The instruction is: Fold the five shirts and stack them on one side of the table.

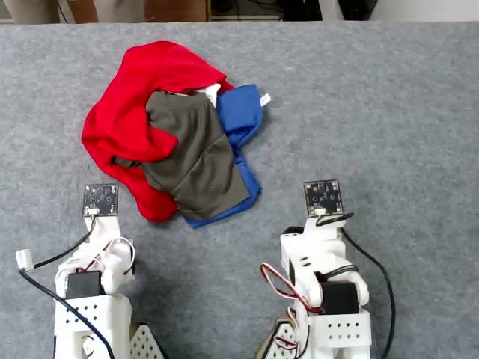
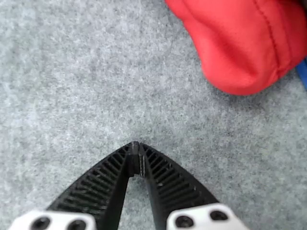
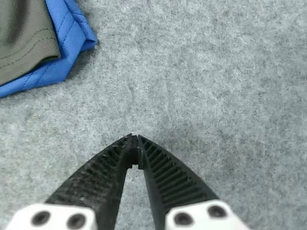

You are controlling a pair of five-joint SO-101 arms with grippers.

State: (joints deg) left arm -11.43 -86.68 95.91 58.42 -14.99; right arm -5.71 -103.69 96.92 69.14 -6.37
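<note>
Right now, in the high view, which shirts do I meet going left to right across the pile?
red shirt -> olive shirt -> blue shirt

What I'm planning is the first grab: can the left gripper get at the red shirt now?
Probably yes: the red shirt lies just ahead of the left gripper, with only bare table between them.

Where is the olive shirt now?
In the high view, the olive shirt lies left of centre on the table, partly under a fold of the red shirt and over the blue shirt.
</note>
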